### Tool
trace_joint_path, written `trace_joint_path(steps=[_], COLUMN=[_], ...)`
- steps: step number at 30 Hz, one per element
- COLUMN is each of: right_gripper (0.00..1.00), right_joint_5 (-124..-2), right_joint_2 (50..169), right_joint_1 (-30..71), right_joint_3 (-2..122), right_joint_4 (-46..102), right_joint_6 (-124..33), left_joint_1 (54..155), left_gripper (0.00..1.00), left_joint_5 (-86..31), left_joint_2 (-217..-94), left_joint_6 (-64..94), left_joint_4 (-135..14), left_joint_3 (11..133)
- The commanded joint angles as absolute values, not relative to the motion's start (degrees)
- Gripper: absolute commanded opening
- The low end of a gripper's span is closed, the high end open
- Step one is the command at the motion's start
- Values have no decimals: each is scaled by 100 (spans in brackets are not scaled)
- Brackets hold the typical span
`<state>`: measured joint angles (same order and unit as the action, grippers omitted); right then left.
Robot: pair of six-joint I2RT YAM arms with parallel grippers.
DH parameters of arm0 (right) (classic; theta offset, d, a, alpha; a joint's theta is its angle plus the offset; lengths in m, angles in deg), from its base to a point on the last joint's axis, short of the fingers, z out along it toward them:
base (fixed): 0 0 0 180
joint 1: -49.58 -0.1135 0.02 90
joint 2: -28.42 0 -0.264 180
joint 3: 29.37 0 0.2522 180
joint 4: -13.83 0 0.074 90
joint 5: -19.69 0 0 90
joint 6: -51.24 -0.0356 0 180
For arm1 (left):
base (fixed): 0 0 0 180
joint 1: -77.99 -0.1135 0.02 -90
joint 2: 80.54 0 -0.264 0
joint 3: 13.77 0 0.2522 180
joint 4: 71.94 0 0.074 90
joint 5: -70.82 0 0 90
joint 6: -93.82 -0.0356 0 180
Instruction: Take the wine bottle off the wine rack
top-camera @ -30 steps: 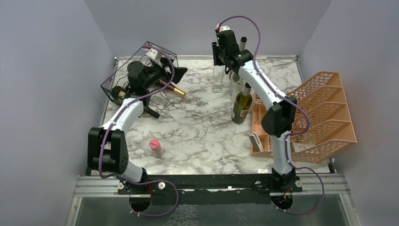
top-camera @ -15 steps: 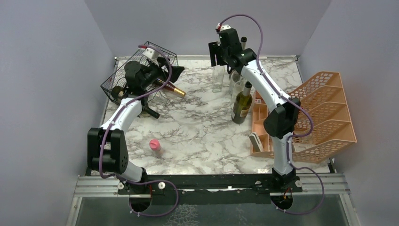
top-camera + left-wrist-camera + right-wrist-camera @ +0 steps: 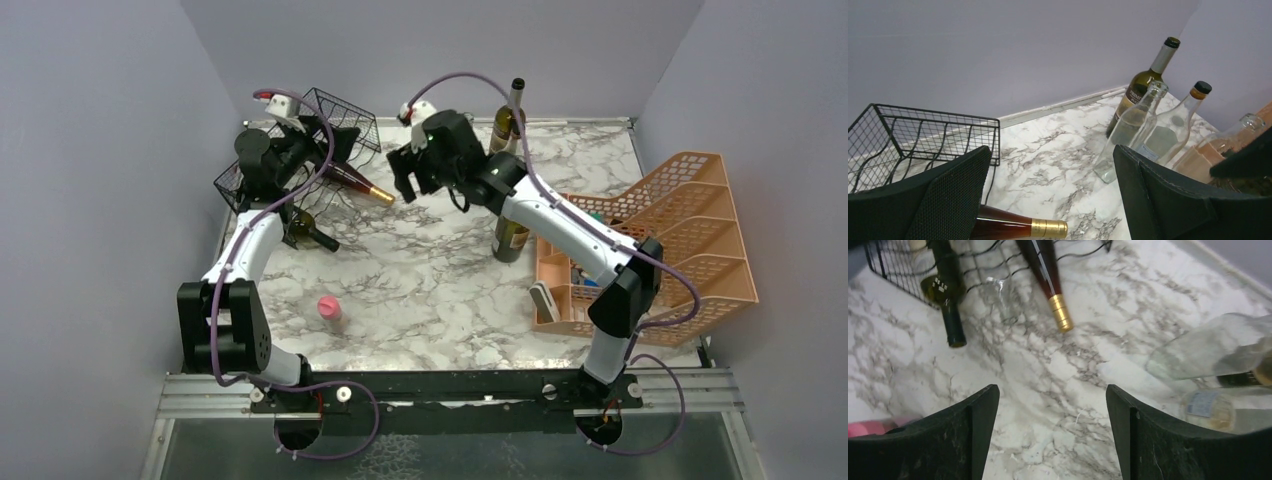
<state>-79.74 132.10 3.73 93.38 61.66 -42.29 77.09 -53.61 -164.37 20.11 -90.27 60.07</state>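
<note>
The black wire wine rack (image 3: 262,172) stands tilted at the table's back left. A brown wine bottle (image 3: 358,184) with a gold cap pokes out of it toward the middle, and a dark green bottle (image 3: 312,232) pokes out lower. My left gripper (image 3: 335,143) hovers open above the brown bottle (image 3: 1015,227), with the rack (image 3: 923,132) to its left. My right gripper (image 3: 403,178) hangs open just right of the gold cap, holding nothing. Its wrist view shows the brown bottle (image 3: 1047,282), the green bottle (image 3: 946,300) and the rack's wires (image 3: 893,267) ahead of the right gripper (image 3: 1052,390).
Several upright bottles (image 3: 1135,125) stand at the back right, one dark green (image 3: 512,228) beside my right arm. A peach tiered organizer (image 3: 690,235) fills the right side. A small pink thing (image 3: 328,307) lies on the marble near the front left.
My right arm has swung left from the upright bottles toward the gold cap, and its jaws have opened. My left gripper has drawn back and up over the rack.
</note>
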Motion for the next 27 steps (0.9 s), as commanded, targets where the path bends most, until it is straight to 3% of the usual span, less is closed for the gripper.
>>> trace_joint_path(steps=[1, 13, 23, 27], right_gripper=[82, 98, 99, 93], right_joint_5=[-7241, -6791, -6177, -5622], right_joint_2=[13507, 15640, 16673, 16826], right_joint_1=[292, 317, 802, 923], right_joint_3=[8810, 9799, 10621, 10489], right_joint_4=[5594, 4943, 4539, 4061], right_joint_6=[-4170, -3623, -3596, -3563], left_joint_1=[7487, 7097, 7035, 7026], left_gripper=[99, 99, 99, 99], left_joint_5=[-5092, -5412, -5578, -5570], left_joint_2=[-16290, -16658, -16945, -17055], left_joint_6=[2342, 3008, 3573, 3682], left_joint_4=[-9192, -9190, -9190, -9191], left_joint_3=[5996, 6189, 6315, 6304])
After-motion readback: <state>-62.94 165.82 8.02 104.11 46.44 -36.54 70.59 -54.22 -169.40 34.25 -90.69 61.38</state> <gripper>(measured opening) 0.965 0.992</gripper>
